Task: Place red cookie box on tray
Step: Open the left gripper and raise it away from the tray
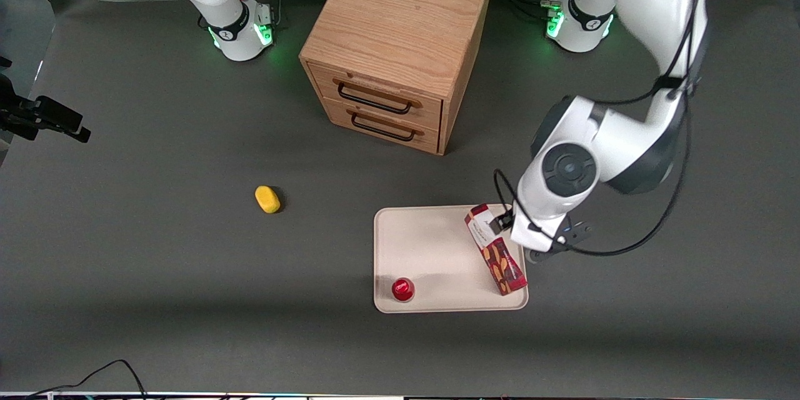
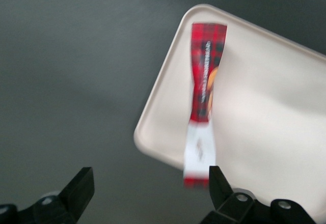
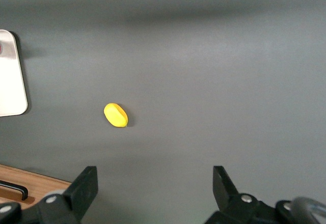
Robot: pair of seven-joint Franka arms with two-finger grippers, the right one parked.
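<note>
The red cookie box [image 1: 495, 256] lies on the cream tray [image 1: 431, 250], along the tray's edge toward the working arm's end. Its white label end points away from the front camera. In the left wrist view the box [image 2: 205, 86] shows as a narrow red plaid strip with a white end, reaching the tray's rim [image 2: 153, 132]. My left gripper [image 1: 517, 239] hovers high above the box's white end, at the tray corner. The gripper [image 2: 150, 175] is open, its jaws wide apart. Both fingertips are high above the box, and nothing is gripped.
A small round red cap [image 1: 403, 289] sits on the tray near its front corner. A wooden two-drawer cabinet [image 1: 400, 44] stands farther from the camera. A yellow lump [image 1: 267, 199] lies on the grey table toward the parked arm's end and also shows in the right wrist view [image 3: 116, 115].
</note>
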